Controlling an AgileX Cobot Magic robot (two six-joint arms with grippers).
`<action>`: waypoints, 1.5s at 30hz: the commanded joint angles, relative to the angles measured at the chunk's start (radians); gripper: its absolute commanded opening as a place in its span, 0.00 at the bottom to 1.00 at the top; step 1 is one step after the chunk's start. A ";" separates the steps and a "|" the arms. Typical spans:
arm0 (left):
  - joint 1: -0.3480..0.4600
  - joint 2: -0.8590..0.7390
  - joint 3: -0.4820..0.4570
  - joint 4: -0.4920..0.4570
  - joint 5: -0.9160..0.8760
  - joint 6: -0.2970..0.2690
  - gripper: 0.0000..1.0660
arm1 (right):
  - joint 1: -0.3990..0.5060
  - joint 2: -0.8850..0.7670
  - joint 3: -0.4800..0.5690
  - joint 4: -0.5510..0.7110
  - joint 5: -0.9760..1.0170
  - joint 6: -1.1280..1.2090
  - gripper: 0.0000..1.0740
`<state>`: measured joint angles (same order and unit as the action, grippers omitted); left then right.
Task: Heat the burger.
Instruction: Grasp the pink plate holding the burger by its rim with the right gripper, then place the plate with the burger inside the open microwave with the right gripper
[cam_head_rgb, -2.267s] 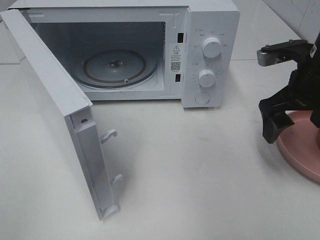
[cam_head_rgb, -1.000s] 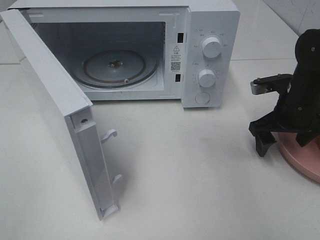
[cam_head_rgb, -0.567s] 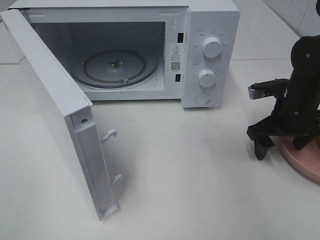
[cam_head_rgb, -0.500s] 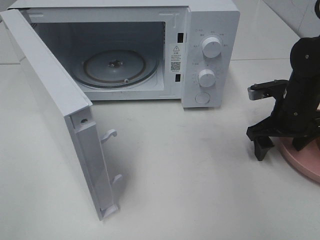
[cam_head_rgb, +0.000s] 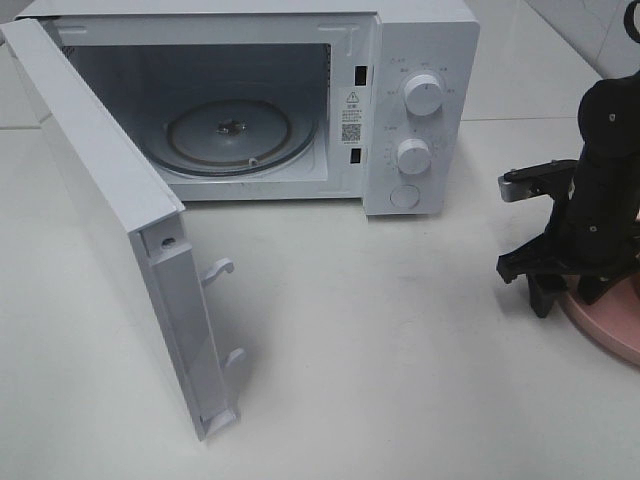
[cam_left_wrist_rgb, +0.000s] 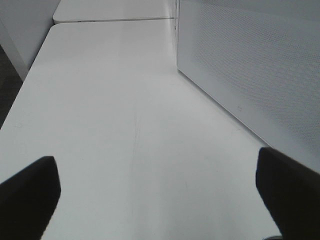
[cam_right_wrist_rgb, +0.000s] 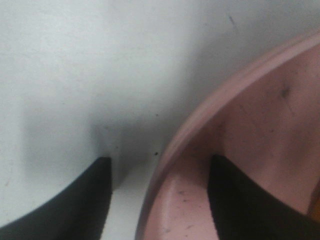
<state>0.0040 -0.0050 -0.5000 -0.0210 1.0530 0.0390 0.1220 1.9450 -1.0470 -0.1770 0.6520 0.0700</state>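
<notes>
While the left gripper (cam_left_wrist_rgb: 159, 200) is staying spread, the right gripper (cam_head_rgb: 567, 293) is narrowing. Its fingers (cam_right_wrist_rgb: 65, 205) are straddling the plate (cam_right_wrist_rgb: 260, 115) rim, still apart.

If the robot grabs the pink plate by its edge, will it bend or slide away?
Probably no bending: the pink plate looks hard, with a raised rim. It looks smooth, so it may slip in the right gripper, which straddles that rim. Held by one edge, it may tilt.

Microwave casing (cam_head_rgb: 420, 40): white, smooth, semi-gloss. Turntable (cam_head_rgb: 235, 135): clear glass, glossy. Table (cam_head_rgb: 400, 340): white, smooth, matt. Plate (cam_right_wrist_rgb: 260, 115): pink, dull sheen, fine dark specks. Right gripper (cam_right_wrist_rgb: 157, 200): black, matt.
</notes>
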 joint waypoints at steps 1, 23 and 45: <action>-0.002 -0.022 0.003 -0.004 -0.015 -0.002 0.94 | -0.004 0.012 -0.001 -0.024 0.007 0.034 0.42; -0.002 -0.022 0.003 -0.004 -0.015 -0.002 0.94 | 0.062 0.012 -0.001 -0.058 0.049 0.179 0.00; -0.002 -0.022 0.003 -0.004 -0.015 -0.002 0.94 | 0.210 0.010 -0.001 -0.424 0.176 0.525 0.00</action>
<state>0.0040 -0.0050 -0.5000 -0.0210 1.0530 0.0390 0.3250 1.9550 -1.0510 -0.5510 0.8010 0.5820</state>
